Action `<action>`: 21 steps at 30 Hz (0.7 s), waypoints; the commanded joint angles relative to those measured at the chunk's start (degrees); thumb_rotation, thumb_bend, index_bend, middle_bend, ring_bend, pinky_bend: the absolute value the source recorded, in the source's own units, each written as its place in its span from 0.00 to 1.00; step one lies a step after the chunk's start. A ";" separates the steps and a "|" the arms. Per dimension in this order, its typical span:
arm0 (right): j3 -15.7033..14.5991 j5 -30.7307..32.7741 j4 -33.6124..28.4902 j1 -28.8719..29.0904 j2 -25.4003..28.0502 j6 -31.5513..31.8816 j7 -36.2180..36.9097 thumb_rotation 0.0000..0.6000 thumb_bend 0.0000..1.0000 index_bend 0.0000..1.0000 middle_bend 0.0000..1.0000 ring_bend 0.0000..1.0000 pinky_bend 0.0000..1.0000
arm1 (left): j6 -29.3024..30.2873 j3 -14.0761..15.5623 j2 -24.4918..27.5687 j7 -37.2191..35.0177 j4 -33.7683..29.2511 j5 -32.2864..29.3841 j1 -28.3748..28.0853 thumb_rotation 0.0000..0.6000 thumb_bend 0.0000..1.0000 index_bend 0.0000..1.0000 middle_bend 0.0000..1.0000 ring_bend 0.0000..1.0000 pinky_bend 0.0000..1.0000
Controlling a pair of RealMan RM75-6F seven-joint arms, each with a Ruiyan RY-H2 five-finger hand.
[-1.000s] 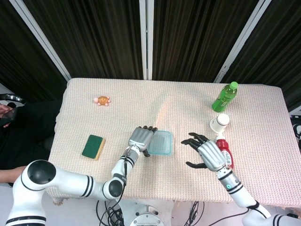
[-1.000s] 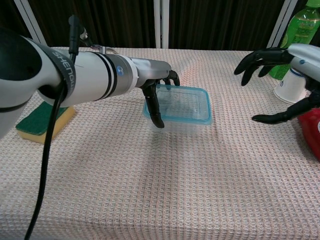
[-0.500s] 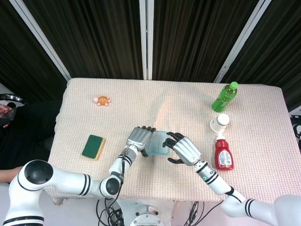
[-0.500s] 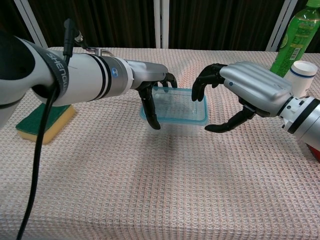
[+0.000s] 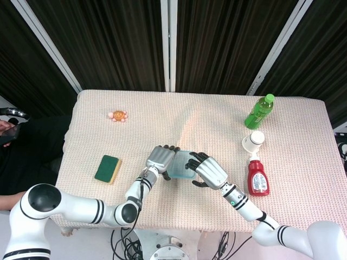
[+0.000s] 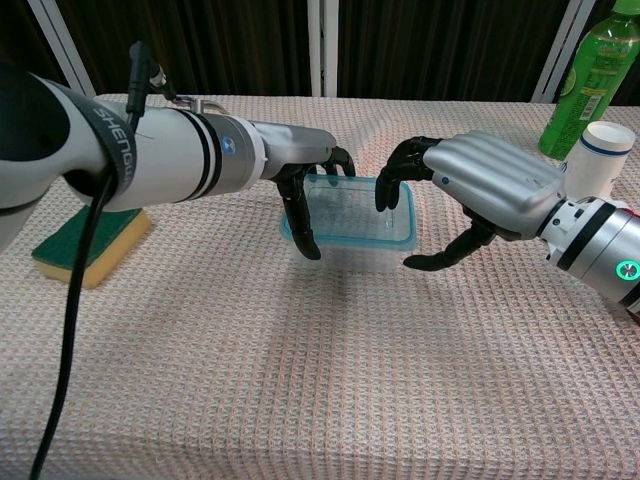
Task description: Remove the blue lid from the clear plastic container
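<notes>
Clear plastic container point(image 6: 352, 222) with blue lid point(image 5: 182, 164) sits mid-table, gripped at 9 o'clock by left hand point(image 6: 305, 175). Right hand point(image 6: 478, 190) at 3 o'clock, fingers spread; contact cannot be told.

My head view looks steeply down over the whole table point(image 5: 303, 141); my chest view faces twelve o'clock, low and close, sharing its middle.

no text, label or number is legible on anything in either view, except the lettering on the left arm's band
</notes>
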 commanded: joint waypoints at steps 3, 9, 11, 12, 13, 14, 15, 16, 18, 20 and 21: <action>-0.14 0.52 -0.03 0.23 0.22 -0.11 -0.59 1.00 0.08 0.42 0.39 0.19 0.31 | -0.27 0.20 0.00 -0.31 0.24 0.11 -0.04 1.00 0.03 0.27 0.34 0.25 0.25; 0.08 1.19 -0.21 0.71 0.41 0.12 -0.44 1.00 0.08 0.42 0.39 0.19 0.31 | -0.36 0.56 -0.25 -0.58 0.63 0.32 -0.16 1.00 0.03 0.27 0.34 0.25 0.25; 0.14 1.30 -0.23 0.86 0.44 0.27 -0.23 1.00 0.08 0.42 0.39 0.19 0.31 | -0.26 0.62 -0.38 -0.72 0.86 0.48 -0.15 1.00 0.03 0.27 0.35 0.25 0.25; 0.14 1.32 -0.25 0.94 0.44 0.35 -0.07 1.00 0.08 0.42 0.39 0.19 0.31 | -0.18 0.67 -0.46 -0.77 1.00 0.58 -0.15 1.00 0.03 0.27 0.35 0.25 0.24; 0.13 1.34 -0.26 1.01 0.42 0.50 0.15 1.00 0.08 0.42 0.39 0.19 0.31 | -0.11 0.75 -0.58 -0.81 1.18 0.70 -0.13 1.00 0.03 0.27 0.35 0.25 0.24; 0.13 1.37 -0.25 1.05 0.42 0.61 0.25 1.00 0.08 0.42 0.39 0.19 0.31 | -0.10 0.79 -0.64 -0.86 1.29 0.78 -0.12 1.00 0.03 0.27 0.35 0.25 0.24; 0.13 1.39 -0.26 1.10 0.44 0.71 0.28 1.00 0.08 0.42 0.39 0.19 0.31 | -0.10 0.81 -0.72 -0.95 1.41 0.82 -0.08 1.00 0.03 0.27 0.35 0.25 0.24; 0.12 1.39 -0.29 1.16 0.45 0.88 0.38 1.00 0.08 0.42 0.39 0.19 0.31 | -0.12 0.86 -0.80 -1.01 1.55 0.89 -0.06 1.00 0.03 0.27 0.35 0.25 0.24; 0.12 1.45 -0.40 1.26 0.43 1.12 0.80 1.00 0.08 0.42 0.39 0.19 0.31 | -0.10 0.92 -0.95 -1.09 1.77 1.03 -0.03 1.00 0.03 0.27 0.35 0.25 0.24; 0.15 1.56 -0.44 1.35 0.42 1.23 0.93 1.00 0.08 0.42 0.39 0.19 0.31 | 0.01 1.00 -1.16 -1.15 2.03 1.25 0.00 1.00 0.03 0.27 0.35 0.25 0.24; 0.15 1.58 -0.48 1.39 0.41 1.31 0.95 1.00 0.08 0.42 0.39 0.19 0.31 | 0.07 1.06 -1.29 -1.15 2.16 1.38 0.02 1.00 0.03 0.27 0.35 0.25 0.24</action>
